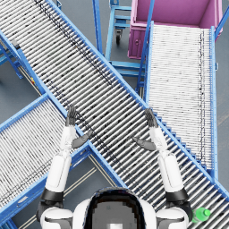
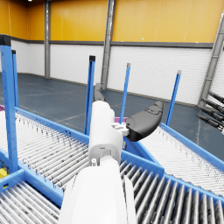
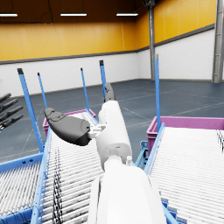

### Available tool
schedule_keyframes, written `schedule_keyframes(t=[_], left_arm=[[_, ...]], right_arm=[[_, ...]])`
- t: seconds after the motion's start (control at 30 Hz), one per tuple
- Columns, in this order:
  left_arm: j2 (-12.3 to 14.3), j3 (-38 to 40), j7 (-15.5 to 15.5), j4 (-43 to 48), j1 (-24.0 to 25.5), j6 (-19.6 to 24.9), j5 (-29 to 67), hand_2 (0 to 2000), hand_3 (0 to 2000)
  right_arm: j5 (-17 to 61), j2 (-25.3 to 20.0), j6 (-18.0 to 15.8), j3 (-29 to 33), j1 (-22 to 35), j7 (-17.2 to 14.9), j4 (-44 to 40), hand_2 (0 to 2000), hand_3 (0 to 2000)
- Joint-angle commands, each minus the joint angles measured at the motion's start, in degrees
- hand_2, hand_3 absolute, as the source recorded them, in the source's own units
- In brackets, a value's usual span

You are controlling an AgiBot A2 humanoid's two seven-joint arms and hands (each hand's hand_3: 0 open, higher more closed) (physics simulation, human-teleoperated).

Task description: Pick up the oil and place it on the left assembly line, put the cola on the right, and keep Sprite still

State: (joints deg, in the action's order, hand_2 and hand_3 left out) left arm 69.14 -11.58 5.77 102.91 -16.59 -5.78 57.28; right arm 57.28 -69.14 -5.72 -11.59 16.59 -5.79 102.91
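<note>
My left hand (image 1: 70,132) and right hand (image 1: 154,134) have fingers spread, empty; green bottle (image 1: 201,214), likely Sprite, back by right elbow.

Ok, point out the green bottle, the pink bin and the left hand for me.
green bottle (image 1: 202,214), head view, on its body.
pink bin (image 1: 136,40), head view, on its outer side wall.
left hand (image 1: 71,129), head view, on the hand's middle.

Long diagonal roller conveyor (image 1: 89,76), blue side rails, crosses scene. Pink bin (image 1: 136,44) at head view's top right; blue wheeled frame (image 1: 120,21) just beside it on grey floor (image 1: 13,94). Upright blue posts (image 2: 89,94) along rails. Warehouse wall (image 2: 175,19) yellow above, white below. Strip lights (image 3: 72,14) overhead.
</note>
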Motion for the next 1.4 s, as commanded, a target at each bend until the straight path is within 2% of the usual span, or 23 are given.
schedule_keyframes(t=[0.03, 1.4], left_arm=[[0.0, 0.0, 0.0, 0.0, 0.0, 0.0, 0.0, 0, 0], [0.0, 0.0, 0.0, 0.0, 0.0, 0.0, 0.0, 0, 0]], right_arm=[[0.0, 0.0, 0.0, 0.0, 0.0, 0.0, 0.0, 0, 0], [0.0, 0.0, 0.0, 0.0, 0.0, 0.0, 0.0, 0, 0]])
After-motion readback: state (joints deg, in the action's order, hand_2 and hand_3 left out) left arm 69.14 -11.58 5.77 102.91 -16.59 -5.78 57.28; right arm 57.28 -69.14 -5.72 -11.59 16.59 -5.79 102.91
